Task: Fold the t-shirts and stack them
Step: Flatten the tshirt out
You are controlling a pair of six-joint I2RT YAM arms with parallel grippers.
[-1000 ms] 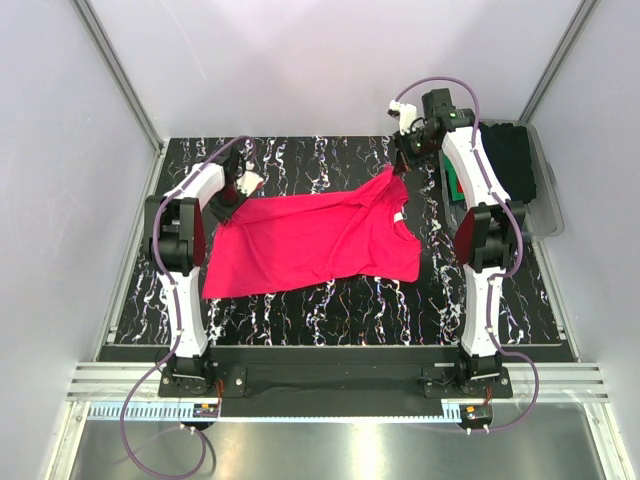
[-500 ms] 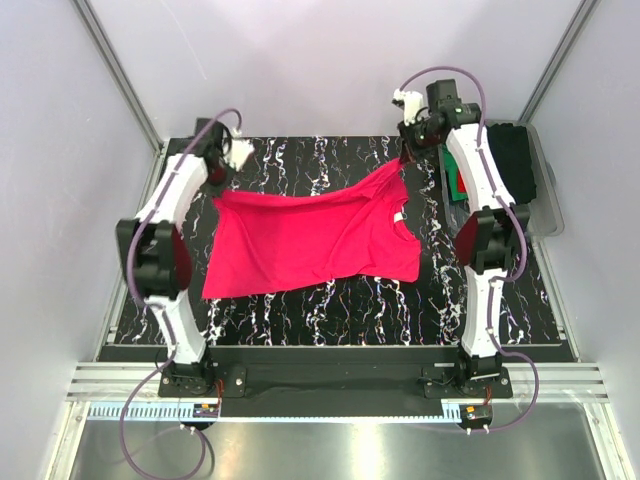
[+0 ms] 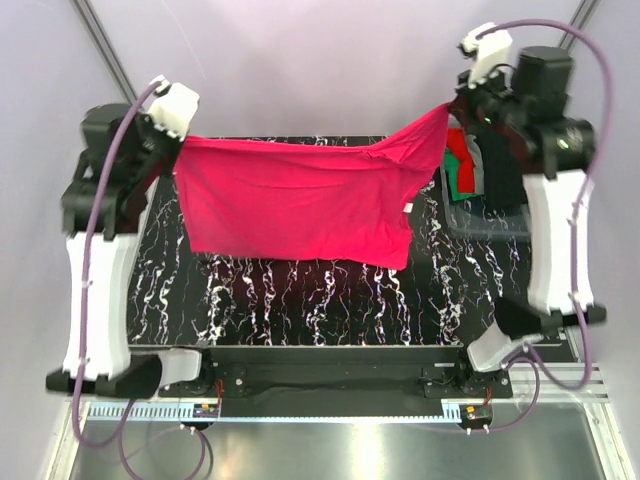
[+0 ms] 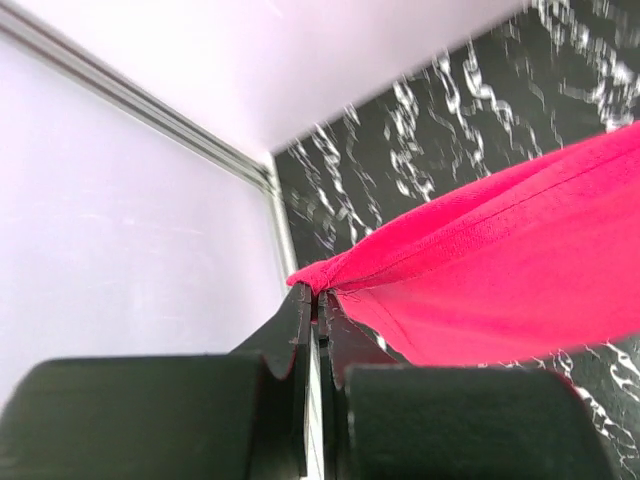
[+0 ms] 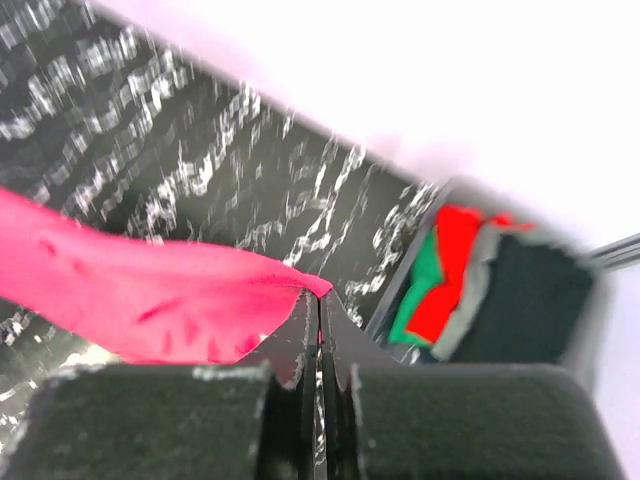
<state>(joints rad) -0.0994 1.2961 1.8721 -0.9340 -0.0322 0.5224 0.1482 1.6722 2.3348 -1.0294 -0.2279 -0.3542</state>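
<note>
Both arms have risen since the earlier frame, and the pinkish-red t-shirt, which then lay spread on the bench, now hangs as a sheet between them. Left gripper: pressed together on one upper corner of the cloth, with the hem running out from the fingertips in the wrist view. Right gripper: pinching the opposite upper corner, which looks to be at the sleeve or shoulder. The lower edge hangs free and appears clear of the bench, though contact cannot be ruled out. The other t-shirts, red, green, grey and black, sit in the bin at the right of the bench, just beside the right arm. The step in hand is judged to be a lift to straighten the garment before laying it flat for folding. Hold both pinches firm and keep the upper edge taut; a slack ridge shows near the right corner, so level the two grippers. Lower evenly so that the free edge lands first, well apart from the bin.
</note>
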